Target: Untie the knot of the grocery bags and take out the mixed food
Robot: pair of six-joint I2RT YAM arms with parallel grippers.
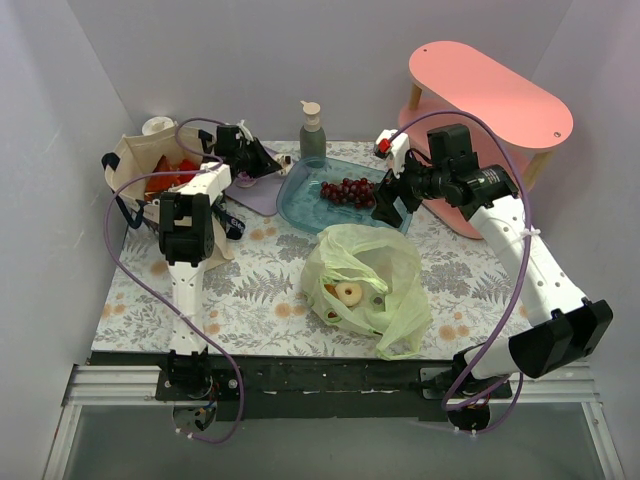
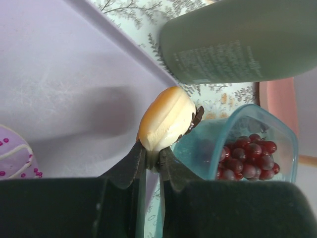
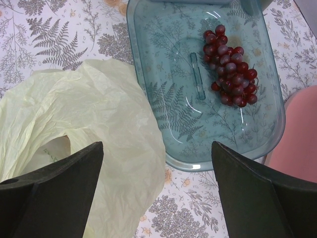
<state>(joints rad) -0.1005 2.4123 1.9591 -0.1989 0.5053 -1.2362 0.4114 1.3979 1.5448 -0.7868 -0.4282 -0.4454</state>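
Observation:
The pale-green plastic bag (image 1: 372, 290) lies crumpled at mid-table with its mouth open; no knot shows. A pale ring-shaped food (image 1: 348, 293) lies inside it. The grapes (image 1: 347, 190) lie in the clear blue tray (image 1: 300, 205). My left gripper (image 1: 264, 160) is shut on a small yellow-orange bun (image 2: 166, 119), held over a purple plate (image 2: 74, 94) beside the tray. My right gripper (image 1: 388, 207) is open and empty, above the tray's near edge and the bag (image 3: 89, 114); the grapes (image 3: 230, 79) show beyond it. The beige tote (image 1: 135, 160) stands at the left with a red chip bag (image 1: 175, 172) inside.
A pump bottle (image 1: 312, 130) stands behind the tray and also shows in the left wrist view (image 2: 237, 44). A pink two-tier stand (image 1: 490, 95) is at the back right. A pink-frosted sweet (image 2: 15, 158) lies on the purple plate. Grey walls close in the left side and the back.

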